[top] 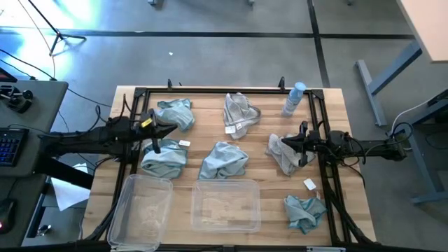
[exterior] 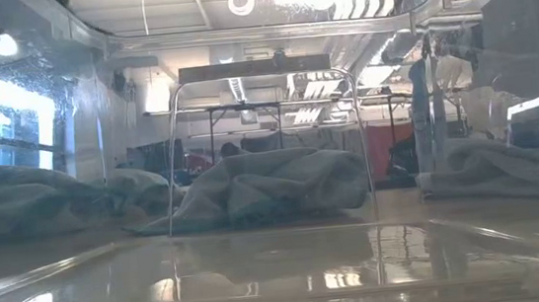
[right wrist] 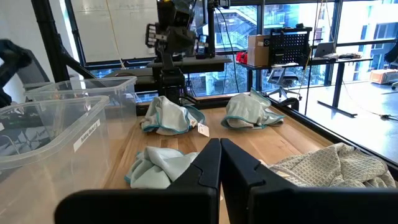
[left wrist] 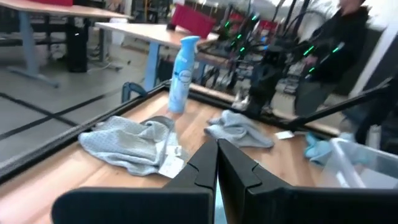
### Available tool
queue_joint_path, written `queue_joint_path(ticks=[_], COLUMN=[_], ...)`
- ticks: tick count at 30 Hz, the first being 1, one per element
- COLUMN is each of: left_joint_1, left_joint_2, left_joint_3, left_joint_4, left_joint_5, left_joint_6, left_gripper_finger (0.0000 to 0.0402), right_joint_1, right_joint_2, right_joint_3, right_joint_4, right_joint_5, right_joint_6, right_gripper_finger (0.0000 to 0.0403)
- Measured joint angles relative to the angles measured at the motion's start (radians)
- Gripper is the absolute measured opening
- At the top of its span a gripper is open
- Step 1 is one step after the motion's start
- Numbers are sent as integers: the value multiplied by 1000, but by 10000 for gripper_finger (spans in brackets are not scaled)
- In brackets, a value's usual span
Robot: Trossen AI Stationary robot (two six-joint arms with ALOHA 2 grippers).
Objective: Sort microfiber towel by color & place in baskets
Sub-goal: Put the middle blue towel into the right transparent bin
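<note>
Several microfiber towels lie crumpled on the wooden table. Teal-blue ones lie at far left [top: 175,112], left [top: 162,157], centre [top: 224,161] and near right [top: 304,211]. Grey-beige ones lie at far centre [top: 240,112] and right [top: 283,154]. Two clear baskets stand at the near edge, a narrower one [top: 143,203] and a wider one [top: 225,204]. My left gripper [left wrist: 216,168] is shut and holds nothing, raised over the table's left side between the two left teal towels. My right gripper [right wrist: 219,165] is shut with nothing in it and hovers level by the right grey towel [right wrist: 336,165].
A pale blue spray bottle [top: 294,99] stands at the far right corner. A black frame [top: 210,91] runs along the table's edges. A small white tag [top: 309,184] lies loose near the right side. Bare wood shows between the towels and the baskets.
</note>
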Motion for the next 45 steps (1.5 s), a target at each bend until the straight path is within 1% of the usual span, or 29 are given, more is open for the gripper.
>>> queue_joint_path(ticks=[5,9,16,19,21,25,30,33,37,45], left_joint_1=[0,1,0,1,1,0,-4,-17,-53,-134], left_joint_2=[245,443,753,857,914,1014,1114,1172,1257,1447], left_joint_3=[189,373,689,784,824,880,927,950,990,1129], left_joint_4=[-64,-190,-474,-526,-529,-530,-541,-547,-572,-659], left_joint_5=[-63,-99,-98,-56,-16,27,110,116,116,109], left_joint_6=[35,36,11,33,62,86,65,71,141,148], left_gripper_finger=[0,0,0,0,0,9,54,88,118,124], right_joint_1=[0,0,0,0,0,0,0,0,0,0], right_joint_2=[0,0,0,0,0,0,0,0,0,1], right_joint_3=[0,0,0,0,0,0,0,0,0,0], right_joint_4=[0,0,0,0,0,0,0,0,0,0], right_joint_5=[0,0,0,0,0,0,0,0,0,0], right_joint_6=[0,0,0,0,0,0,0,0,0,0], right_gripper_finger=[0,0,0,0,0,0,0,0,0,0])
